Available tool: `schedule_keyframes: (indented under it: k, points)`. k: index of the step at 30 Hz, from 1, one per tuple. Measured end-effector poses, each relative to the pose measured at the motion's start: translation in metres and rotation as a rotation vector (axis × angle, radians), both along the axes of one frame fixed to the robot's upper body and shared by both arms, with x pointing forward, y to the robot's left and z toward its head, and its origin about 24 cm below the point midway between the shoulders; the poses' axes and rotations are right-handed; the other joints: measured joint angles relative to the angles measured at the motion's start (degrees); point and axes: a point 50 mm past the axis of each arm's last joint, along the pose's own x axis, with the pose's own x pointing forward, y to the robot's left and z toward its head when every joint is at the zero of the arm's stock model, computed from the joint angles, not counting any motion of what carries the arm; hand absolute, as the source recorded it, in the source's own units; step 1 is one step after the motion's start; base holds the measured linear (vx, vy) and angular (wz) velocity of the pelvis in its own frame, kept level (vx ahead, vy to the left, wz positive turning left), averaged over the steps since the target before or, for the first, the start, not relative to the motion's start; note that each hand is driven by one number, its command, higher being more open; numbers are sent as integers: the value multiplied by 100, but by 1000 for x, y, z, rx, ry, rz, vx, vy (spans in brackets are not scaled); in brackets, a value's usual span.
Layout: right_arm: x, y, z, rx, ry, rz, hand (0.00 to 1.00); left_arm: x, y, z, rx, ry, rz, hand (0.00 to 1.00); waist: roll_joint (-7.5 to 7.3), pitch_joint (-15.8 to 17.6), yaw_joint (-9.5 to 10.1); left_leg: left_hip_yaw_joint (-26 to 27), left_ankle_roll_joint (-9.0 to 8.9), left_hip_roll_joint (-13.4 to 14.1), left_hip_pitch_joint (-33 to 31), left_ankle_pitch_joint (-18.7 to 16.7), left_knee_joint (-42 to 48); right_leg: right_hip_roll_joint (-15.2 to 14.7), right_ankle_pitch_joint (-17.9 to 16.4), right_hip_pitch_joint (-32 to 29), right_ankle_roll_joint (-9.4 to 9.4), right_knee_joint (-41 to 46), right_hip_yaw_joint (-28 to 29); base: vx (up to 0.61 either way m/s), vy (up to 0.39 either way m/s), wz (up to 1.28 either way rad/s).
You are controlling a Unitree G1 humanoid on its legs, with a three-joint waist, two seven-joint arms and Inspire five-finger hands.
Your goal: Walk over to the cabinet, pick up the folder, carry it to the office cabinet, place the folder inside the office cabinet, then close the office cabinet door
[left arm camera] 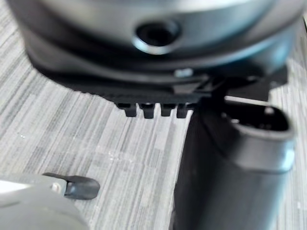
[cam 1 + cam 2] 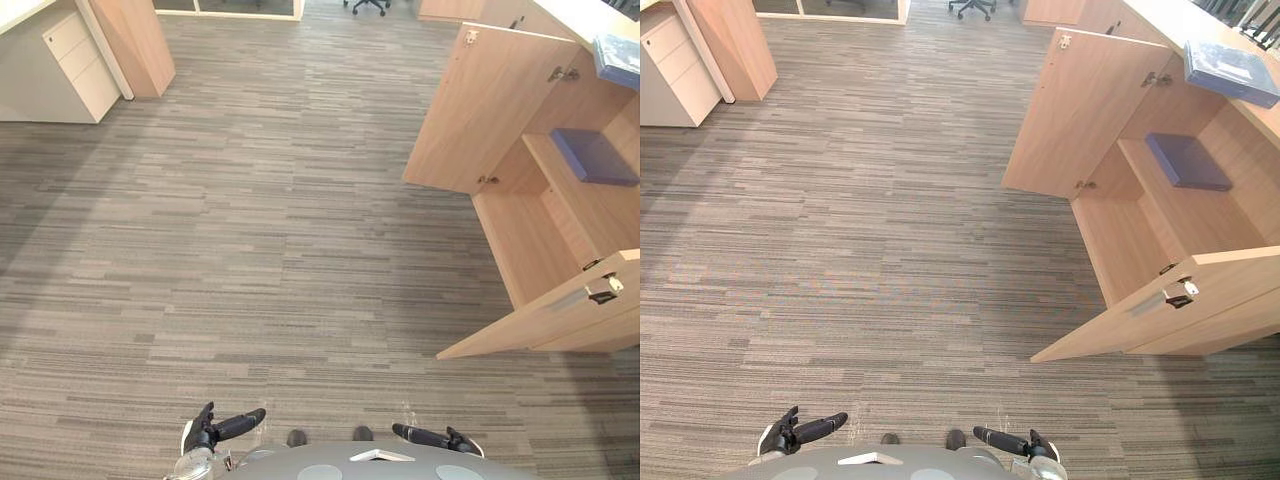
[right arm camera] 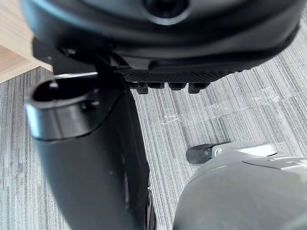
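When closing in, left hand [image 2: 225,427] and right hand [image 2: 430,437] straight-fingered, empty: risk clipping nearer open door [image 2: 540,320] before reaching blue folder [image 2: 1230,70] atop office cabinet [image 2: 1130,250].

The floor [image 2: 870,220] is grey striped carpet, rough and matt. At right, the office cabinet [image 2: 1110,110] is pale wood-grain board, smooth and matt, with shiny metal hinges [image 2: 1180,293]. The folder [image 2: 1185,160] on its shelf has a matt blue cover.

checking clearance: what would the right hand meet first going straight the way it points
The right hand points sideways at the left hand, so probably that first; just carpet shows between them, depth unclear.
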Motion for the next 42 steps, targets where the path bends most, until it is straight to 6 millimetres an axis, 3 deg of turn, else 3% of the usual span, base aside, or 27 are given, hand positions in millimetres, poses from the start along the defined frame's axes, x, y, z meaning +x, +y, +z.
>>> schedule_keyframes:
  k: [20,22,23,25,26,27,29,31,34,35,36,39,40,42]
  points:
    - [8,0,2,17,-24,23,100,5,1,0,-26,-5,11,100,-5,148,-4,-127,-35,7,-156,-35,135,-9,-75,-69,-54,120,-162,-6,-5,3]
    - [17,1,4,16,-52,45,100,15,4,3,-23,-41,39,100,-33,366,13,-194,-81,38,-578,-500,1101,-13,-276,-171,-116,474,-280,-15,-28,30]
    - [23,-3,6,6,-74,52,100,20,2,5,-31,-70,72,100,72,560,57,-192,-113,201,-964,-1067,2196,85,-534,-192,-204,819,-343,-68,-29,13]
    - [26,-8,8,-15,-88,57,100,19,-3,4,-59,-80,140,100,238,659,170,28,-316,615,-1446,-1619,3599,358,-844,-219,-316,1147,-312,-73,-26,-1]
    - [30,-6,9,-12,-97,62,100,16,0,4,-59,-75,165,100,179,694,191,131,-373,717,-1878,-1518,4429,374,-884,-119,-360,1173,-292,0,0,0]
    - [34,-4,9,-9,-100,66,100,17,1,5,-61,-88,191,100,141,695,221,158,-304,756,-2114,-1689,4746,351,-919,-113,-392,1219,-230,66,4,-10]
    - [39,1,10,4,-109,69,100,18,-2,5,-80,-112,242,100,123,697,357,116,-301,878,-2397,-1779,4636,284,-958,-78,-366,1210,-50,95,77,-44]
    - [46,13,10,32,-124,79,100,15,-2,5,-84,-110,270,100,165,716,458,-64,-435,961,-2564,-1645,4062,148,-1041,-25,-245,1206,129,154,176,-45]
    - [56,18,12,51,-149,117,100,9,-8,3,-100,-108,318,100,229,697,468,-186,-716,1145,-2708,-1092,3001,-292,-1280,74,142,1196,358,294,377,-36]
    - [56,20,12,55,-148,111,100,3,-8,2,-99,-100,339,100,229,666,473,90,-847,1136,-2629,-577,2990,-514,-1391,227,274,1102,445,411,427,-26]
    - [57,23,11,71,-151,85,100,-1,-7,1,-97,-93,354,100,197,598,497,325,-636,1013,-2611,-640,3145,-690,-1441,360,311,1116,465,437,409,-25]
    - [56,48,9,150,-159,38,100,-10,-3,0,-90,-75,403,100,41,436,615,573,-396,867,-2525,-1100,3398,-742,-1319,334,284,1643,442,430,258,-34]
    - [56,59,9,179,-158,55,100,-16,0,-1,-87,-61,439,100,-83,339,705,786,-315,747,-2347,-1220,3346,-924,-1214,229,365,1828,558,413,225,-49]
    - [58,66,9,204,-164,89,100,-25,-1,-2,-92,-44,464,100,-78,310,695,1032,-129,581,-1904,-1307,3115,-1113,-1014,-39,358,2653,682,434,257,-51]
